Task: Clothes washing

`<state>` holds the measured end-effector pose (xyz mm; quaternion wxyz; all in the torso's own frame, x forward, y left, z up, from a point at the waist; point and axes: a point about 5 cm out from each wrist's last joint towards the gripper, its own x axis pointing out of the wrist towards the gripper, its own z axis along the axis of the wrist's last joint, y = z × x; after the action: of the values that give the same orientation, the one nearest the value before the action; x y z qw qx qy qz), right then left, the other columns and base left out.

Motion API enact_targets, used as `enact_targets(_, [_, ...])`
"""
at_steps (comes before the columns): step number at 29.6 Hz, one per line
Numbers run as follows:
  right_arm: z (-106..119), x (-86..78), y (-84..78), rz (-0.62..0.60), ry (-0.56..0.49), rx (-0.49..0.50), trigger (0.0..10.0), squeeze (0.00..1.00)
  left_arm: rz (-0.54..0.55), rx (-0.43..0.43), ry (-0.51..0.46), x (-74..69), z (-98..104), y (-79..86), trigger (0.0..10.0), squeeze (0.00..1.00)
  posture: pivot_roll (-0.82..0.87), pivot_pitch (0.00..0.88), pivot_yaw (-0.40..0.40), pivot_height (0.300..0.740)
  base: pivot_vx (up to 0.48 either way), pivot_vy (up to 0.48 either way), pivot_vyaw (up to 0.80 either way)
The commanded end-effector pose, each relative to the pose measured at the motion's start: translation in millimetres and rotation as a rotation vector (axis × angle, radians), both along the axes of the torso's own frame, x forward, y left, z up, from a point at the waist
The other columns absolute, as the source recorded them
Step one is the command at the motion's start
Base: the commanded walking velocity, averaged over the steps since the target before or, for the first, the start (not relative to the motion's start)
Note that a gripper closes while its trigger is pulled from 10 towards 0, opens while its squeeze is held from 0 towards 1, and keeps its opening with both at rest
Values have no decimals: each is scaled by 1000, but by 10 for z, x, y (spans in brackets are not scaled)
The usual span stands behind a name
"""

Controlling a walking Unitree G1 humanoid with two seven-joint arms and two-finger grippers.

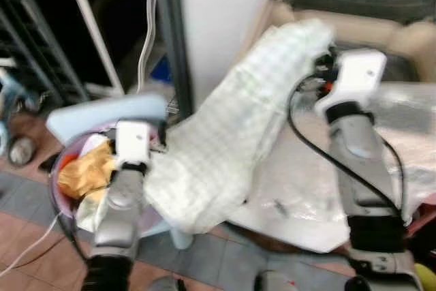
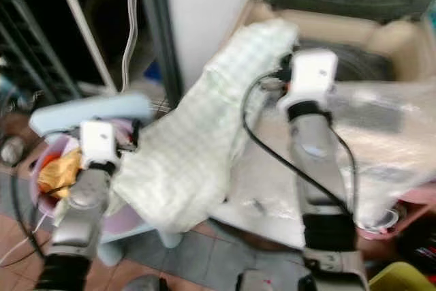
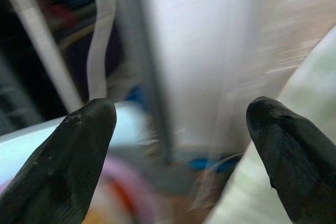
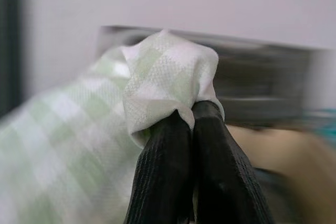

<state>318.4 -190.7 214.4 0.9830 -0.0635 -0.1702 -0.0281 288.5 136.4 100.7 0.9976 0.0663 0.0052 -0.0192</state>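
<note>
A large white-and-green checked cloth [image 1: 225,134] hangs stretched from the laundry basket [image 1: 56,189] at the lower left up to the washing machine's beige rim [image 1: 361,28]. My right gripper [image 4: 191,111] is shut on the cloth's top corner, held high beside the washer opening [image 2: 354,66]. My left gripper [image 3: 181,114] is open with nothing between its fingers. It hovers over the basket, with the cloth's lower edge just to its right. An orange-yellow garment [image 1: 85,172] lies in the basket.
A white panel [image 1: 225,25] and a dark metal post [image 1: 174,39] stand behind the cloth. Crinkled clear plastic [image 1: 409,120] covers the washer's top. A light blue chair's backrest is behind the basket. Dark shelving [image 1: 34,46] is at the far left. The floor is tiled.
</note>
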Motion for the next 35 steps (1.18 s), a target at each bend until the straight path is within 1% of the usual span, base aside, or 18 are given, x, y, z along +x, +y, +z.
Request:
enact_targets(1, [47,36,73,17,-24,-3,10000,0,33,11,-10,30,13,106,10000,0,-110,0,44,740,0,0,-781])
enact_targets(5, [66,73,131,54,-30,-26,10000,0,5,-6,-30,57,54,74,10000,0,-113,0,44,740,0,0,-725])
enact_targets(6, [67,79,164,75,-30,-29,10000,0,-1,-14,-35,60,65,70,10000,0,-113,0,44,740,0,0,0])
enact_targets(7, [67,79,164,75,-30,-29,10000,0,-1,-14,-35,60,65,70,10000,0,-113,0,44,740,0,0,0])
enact_targets(8, [66,90,227,111,-30,-49,10000,0,0,-16,-39,70,79,71,10000,0,-110,0,38,740,0,0,0])
enact_targets(9, [60,102,352,177,-29,-68,10000,0,20,-26,-52,83,119,95,10000,0,-108,0,29,740,0,0,0])
enact_targets(11, [55,105,386,194,-29,-68,10000,0,34,-31,-56,84,128,107,10000,0,-108,0,28,740,0,0,0])
enact_targets(13, [36,102,412,210,-22,-68,10000,0,53,-45,-39,68,87,125,10000,0,-108,0,25,740,0,0,0])
enact_targets(15, [29,87,467,244,-24,-85,10000,0,97,-71,-11,29,21,166,10000,0,-112,0,26,740,279,0,0])
enact_targets(19, [27,79,490,263,-27,-101,10000,0,115,-83,-1,9,-2,181,10000,0,-110,0,24,740,325,0,0])
enact_targets(20, [18,68,523,297,-29,-118,10000,0,124,-84,0,8,-8,189,10000,0,-109,0,24,740,409,0,0])
enact_targets(21, [18,68,523,297,-29,-118,10000,0,124,-84,0,8,-8,189,10000,0,-109,0,24,740,409,0,0])
enact_targets(24, [20,42,579,348,-44,-172,10000,0,134,-86,3,9,-15,197,10000,0,-108,0,24,740,406,0,0])
enact_targets(27, [32,26,581,370,-46,-190,10000,0,139,-89,3,5,-12,202,10000,0,-110,0,25,740,396,0,0])
enact_targets(33, [64,41,544,385,-49,-210,10000,0,168,-112,27,-8,-45,214,10000,0,-111,0,24,740,324,348,0])
enact_targets(35, [91,50,551,410,-65,-238,10000,0,174,-114,23,-13,-42,210,10000,0,-110,0,23,740,126,418,247])
